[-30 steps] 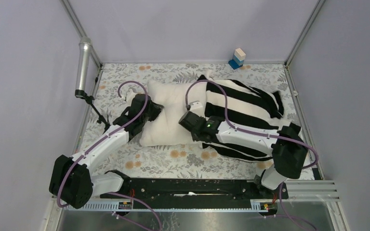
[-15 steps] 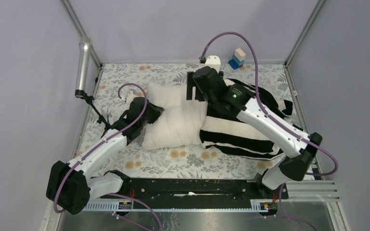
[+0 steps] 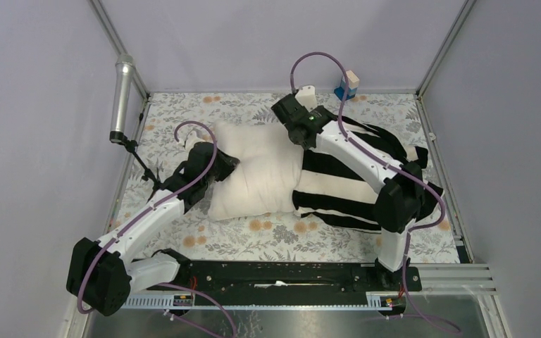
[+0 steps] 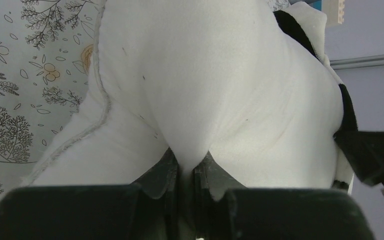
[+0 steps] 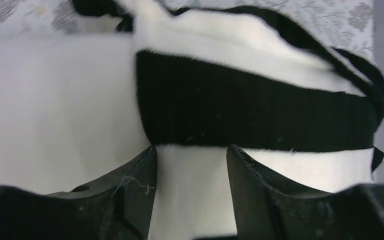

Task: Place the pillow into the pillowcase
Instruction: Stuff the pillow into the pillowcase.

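Pillow [image 3: 253,172]: plain cream, plump and softly creased. It is lying across the middle of the floral cover [image 3: 183,113], its long side running left to right. Its left part is showing bare. Its right end is meeting the pillowcase [image 3: 356,179], whose open edge is lying over that end. How far in the pillow reaches cannot be told.

Pillowcase: limp cloth in broad black and white stripes. It is lying rumpled on the right half of the cover, with loose folds bunching at its far right corner.

Left gripper [image 4: 187,167]: it is reaching in from the left at the pillow's left side. The jaws are pressing together on a pinch of the cream fabric, which is puckering into a fold between them. The seamed edge of the pillow is running down beside that fold.

Right gripper [image 5: 190,162]: it is reaching over the far edge of the pillow, where the pillow and the pillowcase meet. The jaws are standing apart, straddling a white stripe just below a black one. The fingers [image 5: 130,192] are not visibly squeezing the cloth.

Blue and white block [image 3: 349,84]: it is standing at the far edge of the cover, well apart from the bedding.
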Available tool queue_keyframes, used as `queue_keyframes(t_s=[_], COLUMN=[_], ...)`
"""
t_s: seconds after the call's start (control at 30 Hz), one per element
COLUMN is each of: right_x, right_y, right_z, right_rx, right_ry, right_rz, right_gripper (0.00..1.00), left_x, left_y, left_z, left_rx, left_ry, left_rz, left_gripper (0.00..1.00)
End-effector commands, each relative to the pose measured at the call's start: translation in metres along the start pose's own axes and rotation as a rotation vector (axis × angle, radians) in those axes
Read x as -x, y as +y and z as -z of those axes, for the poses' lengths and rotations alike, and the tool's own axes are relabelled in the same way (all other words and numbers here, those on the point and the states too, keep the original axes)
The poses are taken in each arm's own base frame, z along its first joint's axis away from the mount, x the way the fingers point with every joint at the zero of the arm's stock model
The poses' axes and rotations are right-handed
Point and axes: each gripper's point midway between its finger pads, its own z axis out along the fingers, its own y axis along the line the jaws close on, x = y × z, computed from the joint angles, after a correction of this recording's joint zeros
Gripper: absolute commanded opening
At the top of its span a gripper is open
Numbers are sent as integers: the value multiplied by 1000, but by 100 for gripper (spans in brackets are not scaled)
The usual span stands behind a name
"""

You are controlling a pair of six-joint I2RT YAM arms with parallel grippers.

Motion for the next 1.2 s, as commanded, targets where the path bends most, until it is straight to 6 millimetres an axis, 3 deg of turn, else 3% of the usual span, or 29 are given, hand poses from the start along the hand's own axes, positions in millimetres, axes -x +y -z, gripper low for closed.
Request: queue_keyframes(t_s=[0.0, 0.07, 0.1, 0.13, 0.2, 0.3, 0.37, 0.47, 0.53, 0.67, 0.77, 0.93, 1.07, 1.17], right_x=[23, 29, 31, 35, 46, 58, 69, 98, 107, 91, 78, 84, 91, 87], right_y=[-36, -30, -22, -10, 33, 117, 135, 114, 105, 105, 110, 125, 121, 117], right_z=[-14, -15, -12, -5, 27, 100, 127, 134, 133, 112, 98, 109, 106, 104], right_rx=[-165, -144, -108, -61, 81, 435, 570, 583, 638, 636, 620, 720, 688, 678], right_ry=[-38, -34, -23, -23, -55, -78, -80, -140, -123, -88, -60, -77, -93, -106], right_rz=[20, 15, 5, -7, -15, -42, -77, -111, -136, -87, -66, -84, -58, -32], right_gripper=[52, 33, 14, 1, 0, 0, 0, 0, 0, 0, 0, 0, 19, 48], left_x=[6, 6, 6, 5, 7, 19, 30, 46, 57, 61, 51, 47, 52, 51], left_y=[-19, -21, -23, -26, -37, -71, -101, -137, -154, -169, -166, -179, -173, -159], left_z=[11, 11, 10, 8, 6, 7, 16, 40, 58, 75, 71, 79, 77, 69], left_rx=[-54, -61, -68, -75, -105, -186, -257, -351, -407, -459, -451, -512, -464, -394], left_ry=[6, 8, 11, 18, 24, 17, -4, -47, -73, -62, -13, 20, 9, 4], left_rz=[-43, -58, -69, -81, -106, -141, -171, -202, -206, -187, -175, -207, -214, -192], left_gripper=[0, 0, 0, 0, 0, 0, 0, 0, 0, 0, 0, 0, 0, 0])
